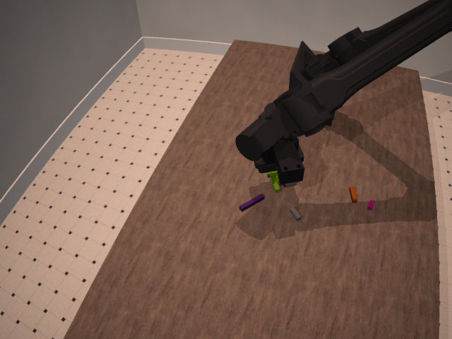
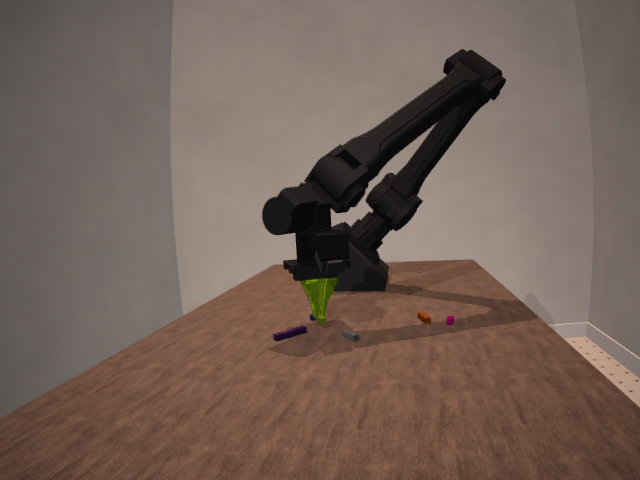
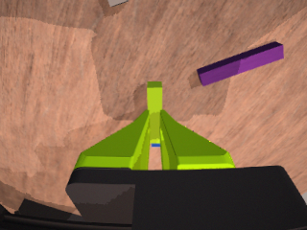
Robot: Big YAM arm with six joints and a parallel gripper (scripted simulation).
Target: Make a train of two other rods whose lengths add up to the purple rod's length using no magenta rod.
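My gripper [image 1: 276, 186] has lime-green fingers and points down at the table, just right of the purple rod [image 1: 251, 202]. It is shut on the lime rod; a small blue rod [image 3: 155, 145] shows as a blue speck between the fingers in the wrist view. The blue rod also peeks out beside the fingertips in the exterior view [image 2: 312, 317]. The purple rod lies flat and also shows in the wrist view [image 3: 241, 64]. I can barely tell the lime rod apart from the lime fingers.
An orange rod [image 1: 352, 193] and a magenta rod [image 1: 370, 205] lie further right, close together. The arm's base [image 2: 361, 268] stands at the table's far end.
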